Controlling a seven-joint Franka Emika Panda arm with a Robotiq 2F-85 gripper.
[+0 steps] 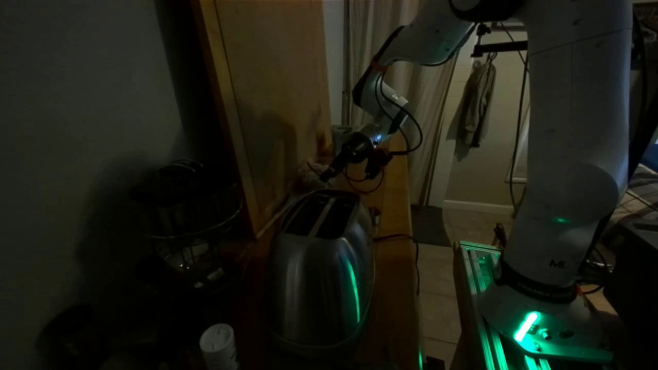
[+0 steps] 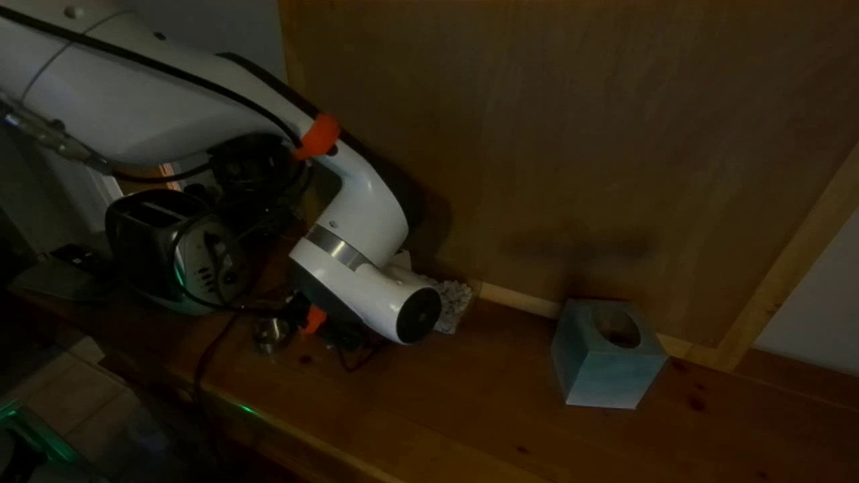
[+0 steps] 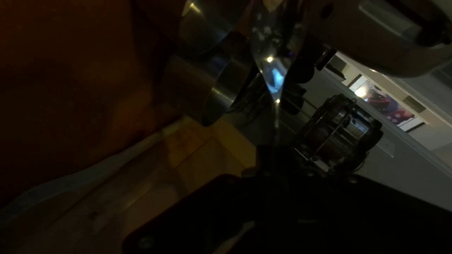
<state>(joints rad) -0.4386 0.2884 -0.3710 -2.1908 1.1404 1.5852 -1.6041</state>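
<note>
My gripper (image 3: 273,155) is closed around the thin handle of a shiny metal spoon (image 3: 277,46); its bowl points away from the fingers in the wrist view. The fingers are very dark there. In an exterior view the gripper (image 1: 329,173) is above the wooden counter, beyond the toaster (image 1: 324,277), close to a pale clear packet (image 1: 308,172). The packet, with light pebble-like pieces, also shows in an exterior view (image 2: 453,300), partly behind the wrist, which hides the gripper there. Metal cups (image 3: 212,81) stand near the spoon in the wrist view.
A tall wooden panel (image 2: 570,147) stands along the back of the counter (image 2: 429,402). A blue-grey tissue box (image 2: 607,359) is on the counter. A dark appliance with a wire rack (image 1: 193,226) and a white canister (image 1: 218,344) are near the toaster. A cord hangs over the edge.
</note>
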